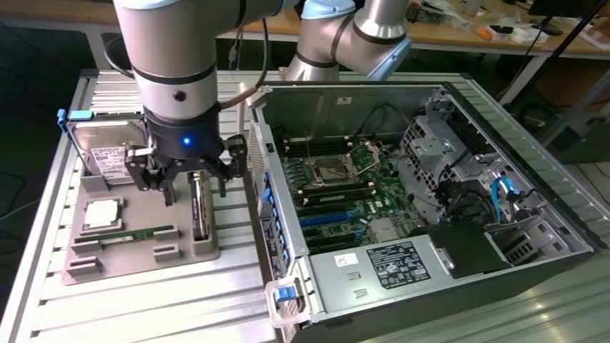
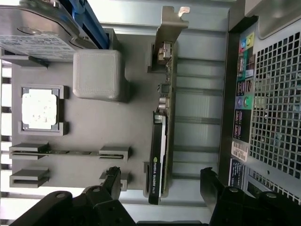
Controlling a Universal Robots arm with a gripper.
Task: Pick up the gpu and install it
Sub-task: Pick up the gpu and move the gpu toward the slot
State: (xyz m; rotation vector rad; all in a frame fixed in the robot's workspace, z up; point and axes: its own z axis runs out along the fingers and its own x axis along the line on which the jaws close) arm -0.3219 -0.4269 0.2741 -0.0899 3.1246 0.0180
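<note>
Directly over gpu (image 1: 198, 209), gripper (image 1: 196, 193) spread, pc (image 1: 381, 179) beside

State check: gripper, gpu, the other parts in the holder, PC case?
gripper: open, above the gpu, not gripping.
gpu: on edge in its holder slot, not installed.
hard drive: standing in the holder.
CPU: flat in its pocket.
memory stick: on edge in its slot.
PC case: side open.

Thin dark gpu (image 1: 198, 211) (image 2: 159, 155), black cooler face and silver end bracket, stands on edge in a gray holder (image 1: 143, 250), at nine o'clock of the open computer case (image 1: 381, 100) in the exterior view.
</note>
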